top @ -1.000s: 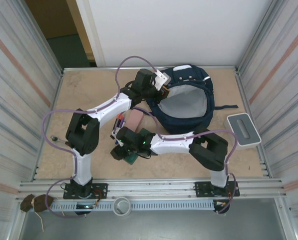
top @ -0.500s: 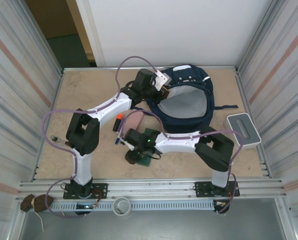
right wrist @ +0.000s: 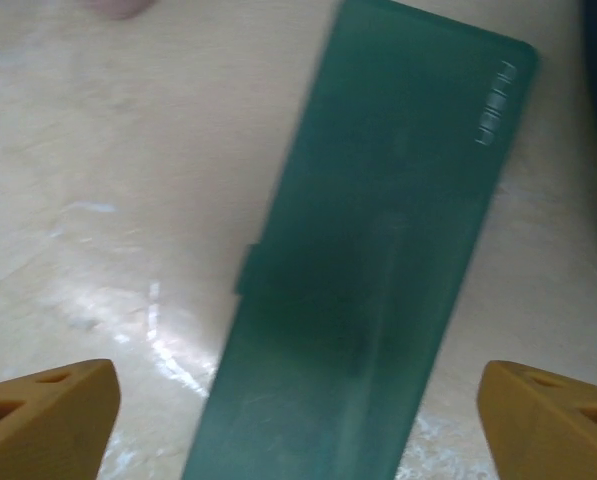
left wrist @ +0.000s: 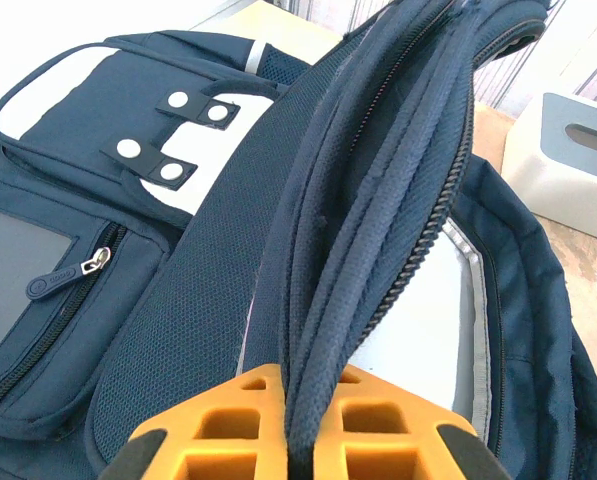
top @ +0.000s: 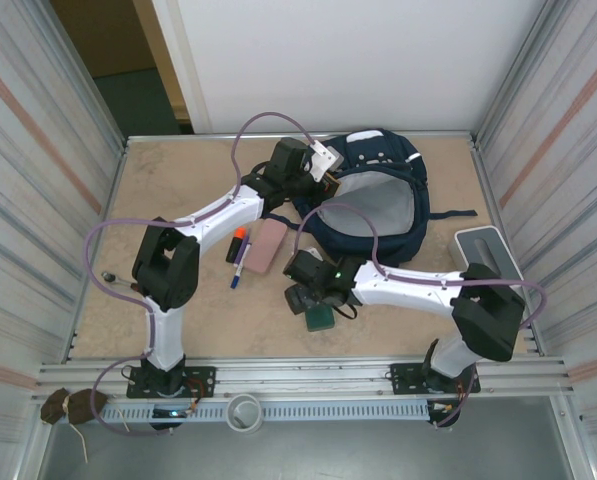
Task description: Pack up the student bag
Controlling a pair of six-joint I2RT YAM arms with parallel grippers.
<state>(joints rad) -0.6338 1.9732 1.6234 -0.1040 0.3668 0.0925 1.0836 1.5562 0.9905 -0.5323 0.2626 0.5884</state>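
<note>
The student bag (top: pixel 378 200) lies at the far edge of the table (top: pixel 168 190), right of centre, its mouth unzipped towards the arms and showing pale grey lining. The left gripper (left wrist: pixel 300 415) is clamped tight on the zippered rim, holding it raised. Bare tabletop lies open to the far left. Just left of the bag rest a pink case (top: pixel 268 245) and two pens (top: pixel 237 255); a grey box (top: pixel 486 258) sits by the right edge. In front of the bag, the right gripper (right wrist: pixel 298 420) is spread wide, gripping nothing, straddling a green case (right wrist: pixel 378 250) flat on the table.
</note>
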